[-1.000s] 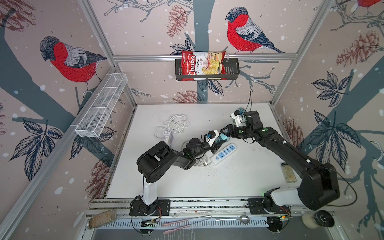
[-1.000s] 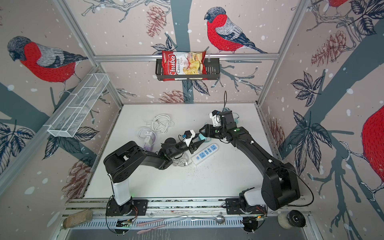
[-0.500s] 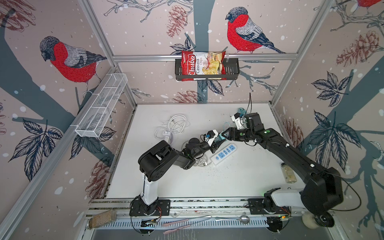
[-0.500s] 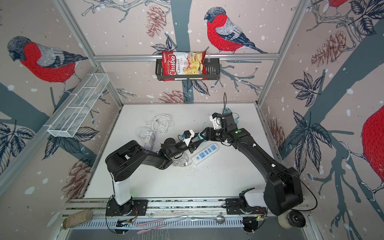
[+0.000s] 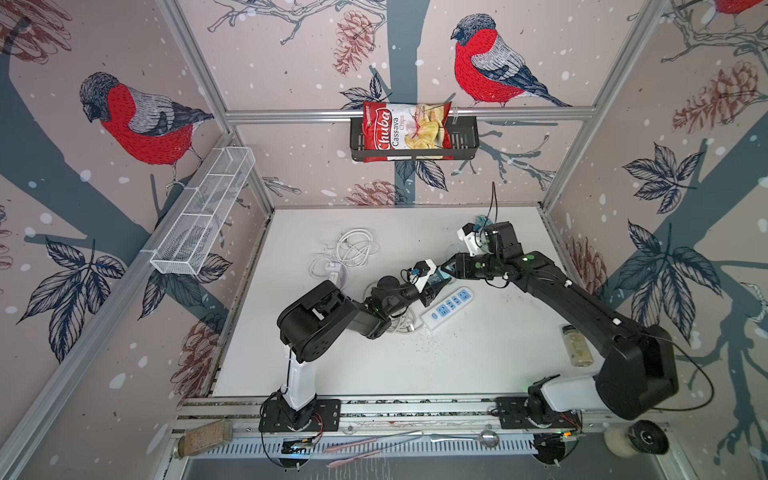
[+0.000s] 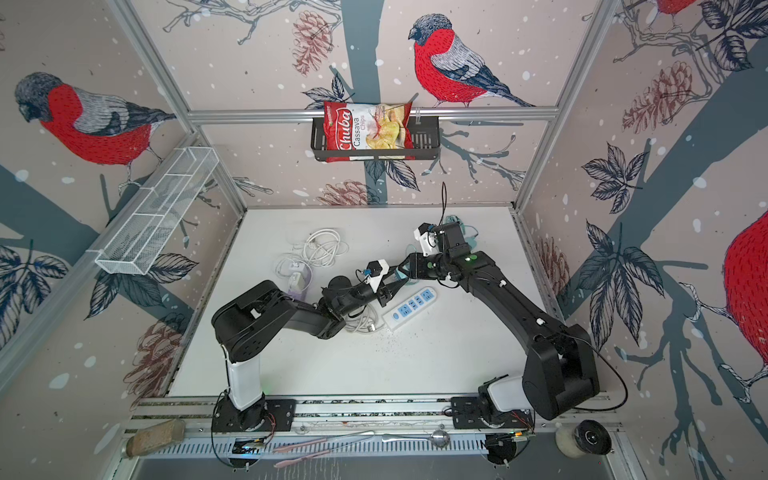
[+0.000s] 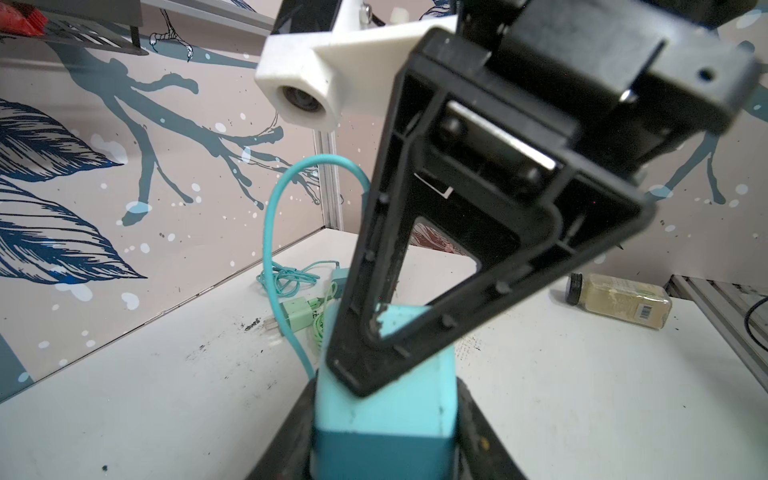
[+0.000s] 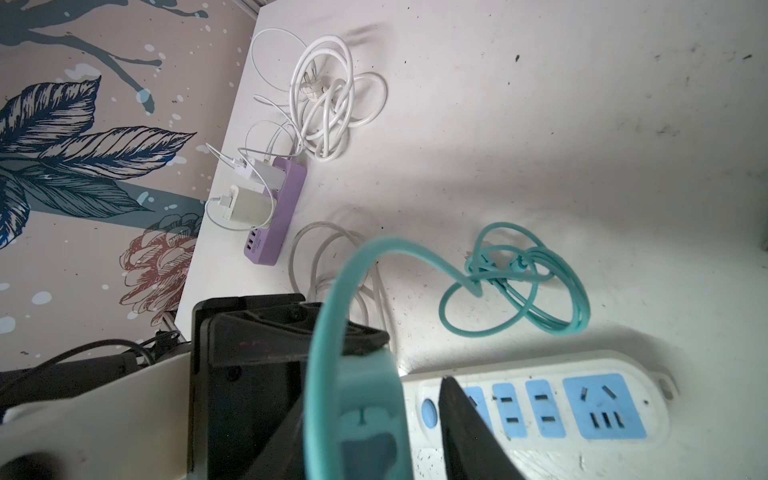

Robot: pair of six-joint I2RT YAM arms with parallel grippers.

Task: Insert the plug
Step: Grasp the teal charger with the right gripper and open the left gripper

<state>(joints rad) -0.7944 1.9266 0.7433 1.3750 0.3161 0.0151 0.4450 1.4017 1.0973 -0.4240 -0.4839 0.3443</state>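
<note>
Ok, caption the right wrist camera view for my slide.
Teal plug, cable looping behind, held near the white power strip with blue sockets; purple strip with chargers beyond.

Teal plug (image 6: 400, 274) between left gripper (image 6: 390, 284) and right gripper (image 6: 406, 270), beside white power strip (image 6: 409, 308)

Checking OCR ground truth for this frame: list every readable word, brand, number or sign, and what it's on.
"Chuba Cassava Chips": on the red chip bag in the black basket.
Label on the jar: barcode visible, print too blurred to read.
White power strip: no legible text.
Teal plug: no text visible.
</note>
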